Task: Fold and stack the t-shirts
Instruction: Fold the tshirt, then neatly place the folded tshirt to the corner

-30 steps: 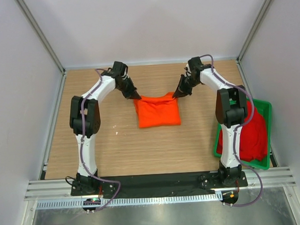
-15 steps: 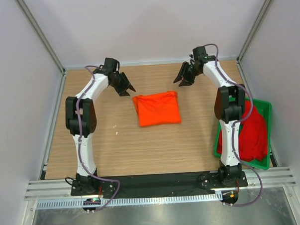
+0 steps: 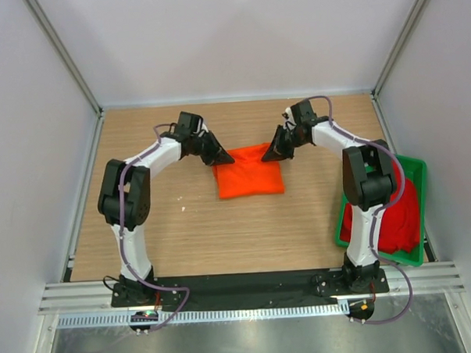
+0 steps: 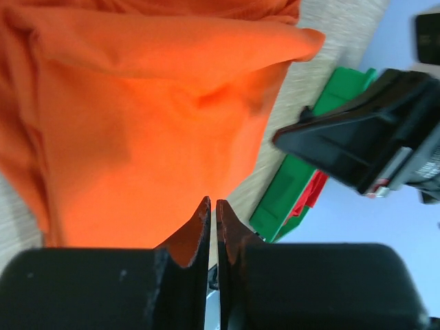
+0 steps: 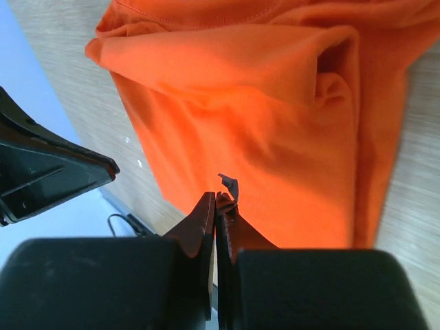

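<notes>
Top: folded bright orange cotton t-shirt [image 3: 249, 176] on wooden bench [image 3: 144, 227], well left of green plastic tray [image 3: 413, 165] w/ deep red t-shirt [image 3: 397, 212] inside.
Left wrist: left gripper [image 4: 212, 206] clenched at the orange t-shirt's tray-far side; pinch unclear.
Right wrist: right gripper [image 5: 216, 201] likewise, tray-near side.
Soft, floppy; prob. take by corners.

**Top external camera:** is looking down from high behind the near edge, taking in the whole tabletop [image 3: 144, 235].

**Wrist cameras:** each is peering along its own claw, left claw [image 4: 212, 203] and right claw [image 5: 216, 195], from opposite sides and very near the orange t-shirt [image 3: 249, 173], which all three views are sharing.
</notes>
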Available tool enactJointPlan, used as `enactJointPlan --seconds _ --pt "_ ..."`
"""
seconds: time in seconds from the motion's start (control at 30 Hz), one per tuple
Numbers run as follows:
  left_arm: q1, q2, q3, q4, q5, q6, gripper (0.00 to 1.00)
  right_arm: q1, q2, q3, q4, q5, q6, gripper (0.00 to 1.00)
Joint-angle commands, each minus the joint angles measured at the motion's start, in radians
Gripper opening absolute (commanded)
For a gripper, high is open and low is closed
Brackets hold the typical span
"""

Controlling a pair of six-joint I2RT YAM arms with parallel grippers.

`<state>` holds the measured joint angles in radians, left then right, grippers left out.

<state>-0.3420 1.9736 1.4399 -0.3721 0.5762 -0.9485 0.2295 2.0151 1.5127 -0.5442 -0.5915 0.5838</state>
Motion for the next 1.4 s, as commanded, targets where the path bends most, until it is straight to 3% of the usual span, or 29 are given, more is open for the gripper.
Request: enactJointPlan --seconds 0.0,0.2,0.37,0.7,1.07,1.37 --pt "0.005 0.011 -0.015 0.257 0.091 -0.075 0.06 0.004 -0.018 -0.071 0.275 -0.103 0.137 0.06" --pt "0.005 0.111 0.008 0.392 0.116 -0.122 0.06 0.004 0.097 -0.069 0.487 -0.134 0.221 0.05" --pt "0.005 0.171 0.023 0.505 0.128 -0.176 0.05 -0.002 0.207 0.027 0.494 -0.146 0.249 0.05" --pt "0.003 0.172 0.048 0.480 0.103 -0.127 0.06 -0.025 0.330 0.075 0.703 -0.139 0.456 0.06" --pt "0.037 0.313 0.100 0.549 0.125 -0.156 0.06 -0.047 0.379 0.040 0.724 -0.131 0.507 0.06" --pt "0.129 0.387 0.086 0.602 0.148 -0.151 0.05 -0.071 0.422 0.049 0.705 -0.143 0.462 0.06"
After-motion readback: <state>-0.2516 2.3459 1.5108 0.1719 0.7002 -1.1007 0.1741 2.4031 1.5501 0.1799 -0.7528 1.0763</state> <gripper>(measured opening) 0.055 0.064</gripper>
